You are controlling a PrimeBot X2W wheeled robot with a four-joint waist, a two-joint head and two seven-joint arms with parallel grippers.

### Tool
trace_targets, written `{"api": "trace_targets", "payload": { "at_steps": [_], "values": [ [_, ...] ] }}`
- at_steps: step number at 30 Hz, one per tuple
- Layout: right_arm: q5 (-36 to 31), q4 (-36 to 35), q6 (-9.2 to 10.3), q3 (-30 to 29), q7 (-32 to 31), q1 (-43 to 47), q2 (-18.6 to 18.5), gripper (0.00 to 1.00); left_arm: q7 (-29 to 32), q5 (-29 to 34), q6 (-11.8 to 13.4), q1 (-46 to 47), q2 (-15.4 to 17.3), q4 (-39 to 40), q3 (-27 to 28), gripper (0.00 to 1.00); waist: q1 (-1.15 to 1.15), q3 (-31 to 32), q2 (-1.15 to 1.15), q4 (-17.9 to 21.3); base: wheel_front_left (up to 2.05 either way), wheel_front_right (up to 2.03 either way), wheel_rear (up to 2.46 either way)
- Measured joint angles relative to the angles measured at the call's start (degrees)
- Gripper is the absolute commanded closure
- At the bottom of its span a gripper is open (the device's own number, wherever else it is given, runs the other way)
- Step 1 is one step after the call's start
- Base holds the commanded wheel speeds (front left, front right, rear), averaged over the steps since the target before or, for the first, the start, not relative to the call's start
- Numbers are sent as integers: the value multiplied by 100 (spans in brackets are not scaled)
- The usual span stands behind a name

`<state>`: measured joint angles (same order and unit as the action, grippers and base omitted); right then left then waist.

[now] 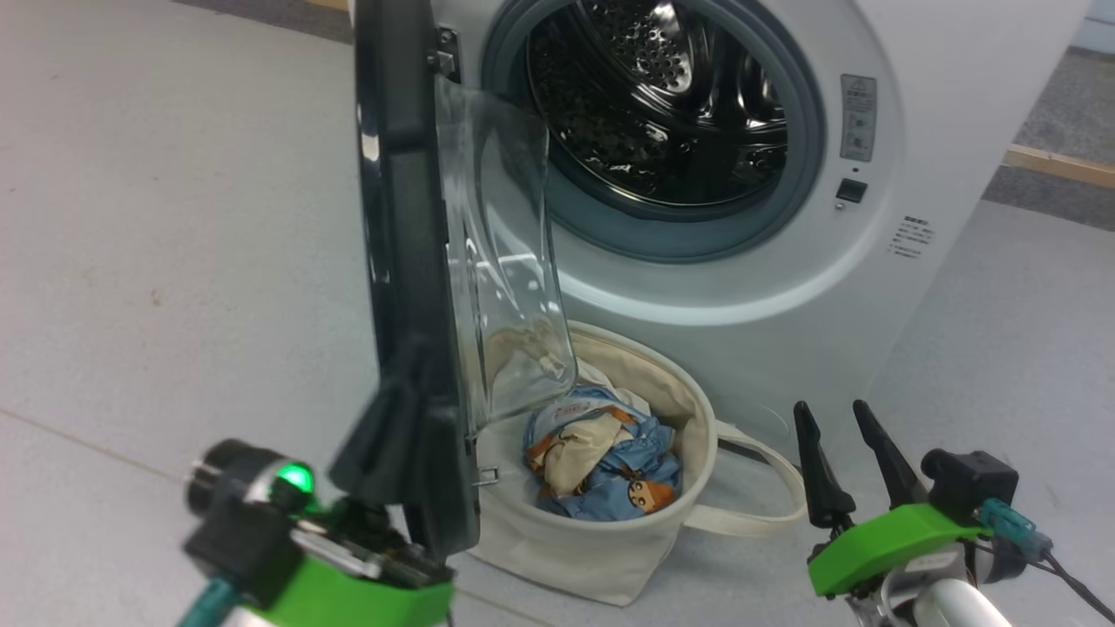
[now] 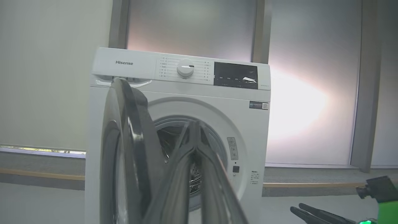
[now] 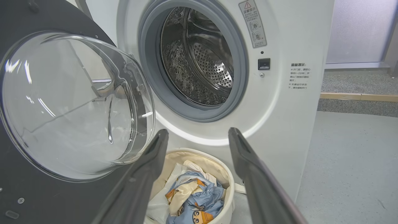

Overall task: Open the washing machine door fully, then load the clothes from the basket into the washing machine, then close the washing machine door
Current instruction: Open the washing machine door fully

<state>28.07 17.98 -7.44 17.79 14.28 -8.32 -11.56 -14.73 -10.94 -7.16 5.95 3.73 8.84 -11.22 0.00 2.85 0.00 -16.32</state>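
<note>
The white washing machine [image 1: 915, 96] stands with its steel drum [image 1: 662, 104] exposed. Its door [image 1: 401, 218] is swung out and I see it edge-on, the glass bowl [image 1: 505, 287] facing the drum. My left gripper [image 1: 396, 409] is shut, fingers together [image 2: 194, 124] with nothing between them, right against the lower edge of the door [image 2: 133, 149]. Below the opening sits the cream basket [image 1: 601, 549], partly behind the door, holding the blue bear-print and cream clothes [image 1: 601, 470]. My right gripper [image 1: 830, 407] is open, to the right of the basket [image 3: 230, 186].
A loop handle [image 1: 766, 475] of the basket sticks out above the grey floor between the basket and my right gripper. A wooden strip [image 1: 1058, 165] runs along the floor behind the machine. Frosted panels [image 2: 311, 77] back the machine.
</note>
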Motion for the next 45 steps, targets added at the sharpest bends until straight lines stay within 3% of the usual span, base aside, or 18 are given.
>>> {"api": "trace_targets", "payload": {
  "at_steps": [5,14,19,28,36,45],
  "values": [
    [26,-18,0,-4,0,1,15,0,-1,82,0,-31,81,-347,-614,100,0,2,0,129,0,0,0],
    [46,8,0,-16,0,1,15,0,0,5,110,-214,91,-1703,-408,100,0,-26,0,176,0,0,0],
    [69,8,0,-9,0,1,15,0,-1,4,213,-127,63,-1987,-265,100,0,-28,0,76,0,0,0],
    [69,10,0,0,0,1,18,0,0,-215,520,-109,305,-2207,536,100,0,-36,0,-67,0,0,0],
    [85,64,0,45,0,1,18,0,0,-305,565,98,827,-2423,1415,100,0,-30,0,70,0,0,0],
    [130,144,0,43,0,0,7,0,0,-526,610,504,1289,-3373,2337,100,0,-44,0,281,0,0,0]
  ]
}}
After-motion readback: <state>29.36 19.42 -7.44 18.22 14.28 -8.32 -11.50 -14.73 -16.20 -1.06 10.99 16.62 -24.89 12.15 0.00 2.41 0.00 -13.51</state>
